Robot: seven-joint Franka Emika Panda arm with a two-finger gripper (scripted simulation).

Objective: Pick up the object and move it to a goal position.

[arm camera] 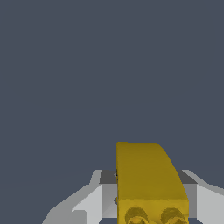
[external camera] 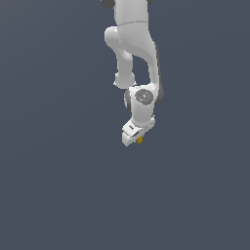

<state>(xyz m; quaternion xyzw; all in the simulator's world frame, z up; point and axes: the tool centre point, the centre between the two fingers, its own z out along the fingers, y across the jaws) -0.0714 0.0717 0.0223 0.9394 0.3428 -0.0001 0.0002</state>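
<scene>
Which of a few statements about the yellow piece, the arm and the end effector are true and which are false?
1. The yellow piece sits between the end effector's fingers. True.
2. The yellow piece is bigger than the end effector. False: in the exterior view it is much smaller.
3. The arm is white. True.
4. The piece is blue. False: it is yellow-orange.
5. Several other objects lie around the arm. False: only a plain dark background shows.
</scene>
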